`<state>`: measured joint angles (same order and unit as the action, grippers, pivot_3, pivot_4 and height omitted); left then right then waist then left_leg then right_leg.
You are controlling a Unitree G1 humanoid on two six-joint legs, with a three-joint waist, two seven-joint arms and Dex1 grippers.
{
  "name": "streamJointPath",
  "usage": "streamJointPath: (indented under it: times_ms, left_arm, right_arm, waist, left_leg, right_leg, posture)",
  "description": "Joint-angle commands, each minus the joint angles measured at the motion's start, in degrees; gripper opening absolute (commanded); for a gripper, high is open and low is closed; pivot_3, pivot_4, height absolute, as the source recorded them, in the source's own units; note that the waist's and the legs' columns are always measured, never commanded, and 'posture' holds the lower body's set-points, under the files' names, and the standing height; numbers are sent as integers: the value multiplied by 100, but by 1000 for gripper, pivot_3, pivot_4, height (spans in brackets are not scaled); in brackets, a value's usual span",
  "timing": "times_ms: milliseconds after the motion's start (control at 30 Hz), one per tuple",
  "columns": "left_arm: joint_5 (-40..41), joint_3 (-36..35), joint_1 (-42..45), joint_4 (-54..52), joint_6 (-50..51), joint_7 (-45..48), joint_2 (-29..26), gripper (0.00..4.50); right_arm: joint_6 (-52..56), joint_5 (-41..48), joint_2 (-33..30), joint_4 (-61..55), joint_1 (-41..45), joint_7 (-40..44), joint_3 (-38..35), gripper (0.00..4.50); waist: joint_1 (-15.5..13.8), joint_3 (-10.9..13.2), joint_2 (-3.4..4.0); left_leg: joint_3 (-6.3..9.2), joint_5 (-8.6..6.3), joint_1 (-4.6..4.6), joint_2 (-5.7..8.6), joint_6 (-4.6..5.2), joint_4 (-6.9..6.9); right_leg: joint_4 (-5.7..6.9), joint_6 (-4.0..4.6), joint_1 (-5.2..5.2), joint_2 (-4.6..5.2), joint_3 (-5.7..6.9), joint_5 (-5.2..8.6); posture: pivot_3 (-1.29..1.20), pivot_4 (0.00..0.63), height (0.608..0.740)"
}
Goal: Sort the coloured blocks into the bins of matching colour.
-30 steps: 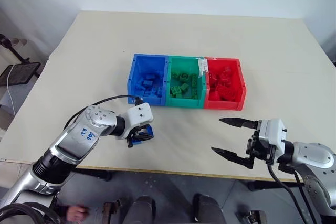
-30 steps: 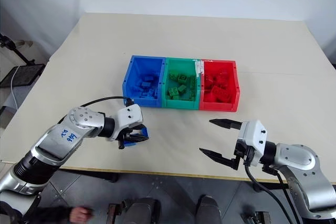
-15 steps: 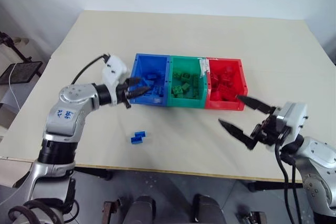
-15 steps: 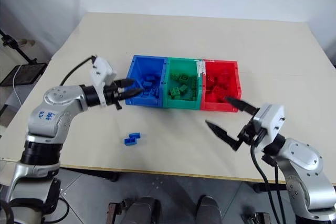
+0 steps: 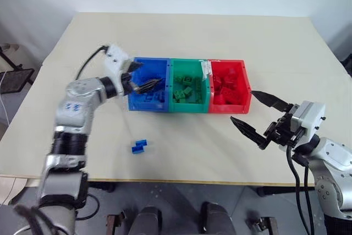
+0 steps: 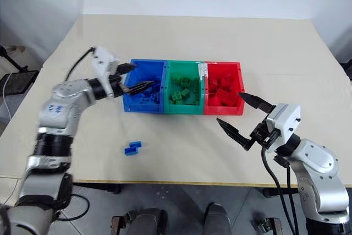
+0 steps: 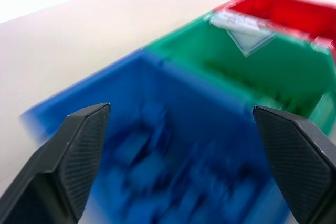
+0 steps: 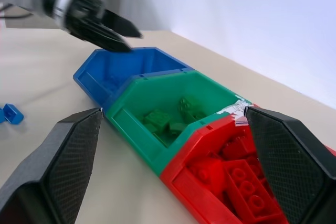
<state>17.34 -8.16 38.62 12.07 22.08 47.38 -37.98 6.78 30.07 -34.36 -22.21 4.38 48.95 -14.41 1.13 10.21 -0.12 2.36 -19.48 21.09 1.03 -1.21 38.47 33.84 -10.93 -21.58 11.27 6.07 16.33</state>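
The three joined bins stand mid-table: blue [image 5: 146, 106], green [image 5: 188, 107] and red [image 5: 228, 108], each with several blocks of its own colour inside. My left gripper [image 5: 146, 76] hovers over the blue bin's left part, fingers open and empty; its wrist view looks down into the blue bin [image 7: 157, 145]. A small blue block [image 5: 139, 146] lies on the table in front of that bin, nearer the table's front edge. My right gripper [image 5: 246, 107] hangs open and empty in front of the red bin, off its right corner.
The beige table [image 5: 220, 37] has free room behind and beside the bins. A white label [image 5: 207, 70] sticks to the wall between the green and red bins. A black stand [image 5: 11, 75] is on the floor left of the table.
My left gripper rose from the blue block near the front edge to the blue bin and opened there. A blue block stays on the table. My right gripper rose slightly.
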Motion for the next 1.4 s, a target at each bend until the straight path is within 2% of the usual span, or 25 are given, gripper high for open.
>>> streamJointPath:
  times_ms: [33, 200, 400, 567, 733, 800, 1100, 1267, 1400]
  left_arm:
    - [397, -791, -408, 75, -906, 818, -541, 4453]
    - [438, -1347, -1414, 513, -1706, 1672, -1291, 4453]
    - [484, -1498, -2150, 720, -2174, 2226, -1611, 4453]
    - [671, -1066, -3138, -551, -1566, 3004, -1902, 4453]
    - [497, -582, -3596, -1665, -1506, 2784, -1705, 4453]
    - [463, -350, -3580, -1981, -989, 2317, -1541, 4453]
    - [-15, 592, -3545, -2463, -159, 1214, -961, 4453]
    - [-66, 797, -3337, -2472, -15, 951, -677, 4453]
    - [-91, 879, -3278, -2375, -142, 917, -581, 3555]
  right_arm:
    - [-233, -69, -161, 172, 213, 448, 242, 4500]
    - [-421, -197, -365, 472, 523, 1137, 681, 4500]
    - [-335, -135, -497, 714, 868, 1643, 951, 4500]
    - [-259, -95, -566, 614, 752, 1910, 1086, 4500]
    - [-330, -159, -616, 580, 517, 1937, 1057, 4500]
    - [-347, -175, -619, 561, 453, 1910, 1051, 4500]
    - [-380, -309, -576, 401, 230, 1814, 1190, 4500]
    - [-369, -367, -532, 297, 122, 1705, 1233, 4500]
    - [-352, -390, -522, 216, 61, 1599, 1249, 4500]
  waist:
    - [16, 0, 0]
    - [-19, 0, 0]
    - [-98, 1, -1]
    - [-88, 2, -2]
    - [-116, 3, 1]
    - [-116, 4, 4]
    - [-108, 3, 5]
    - [-251, 2, 7]
    - [-261, 2, 8]
  left_leg:
    - [0, 0, 0, 0, 0, -1]
    - [1, -1, 1, 1, 0, 3]
    - [0, -2, 4, 0, -1, 12]
    - [-1, -7, 5, -3, -2, 10]
    - [-2, -7, 5, -5, -2, 17]
    - [-3, -10, 3, -3, -1, 17]
    - [-4, -11, 1, -7, -3, 16]
    - [-2, -12, 4, -3, -2, 42]
    - [-2, -12, 5, -3, -2, 46]
  right_leg:
    - [0, 0, 0, 0, 0, 0]
    - [-2, 0, 2, 2, 1, 0]
    - [0, 0, 3, 2, 1, 0]
    - [0, 0, 2, 0, 2, 0]
    - [2, 0, 4, 1, 2, 0]
    - [2, 0, 6, 1, 1, 0]
    - [2, 0, 4, -3, 0, 0]
    - [3, 0, 13, -1, -1, 0]
    - [3, 0, 15, -1, -1, 0]
  posture:
    - [0, 150, 740]
    - [0, 150, 740]
    - [0, 150, 740]
    - [0, 150, 740]
    - [0, 150, 740]
    - [0, 150, 740]
    - [0, 150, 740]
    - [0, 150, 740]
    - [0, 150, 740]
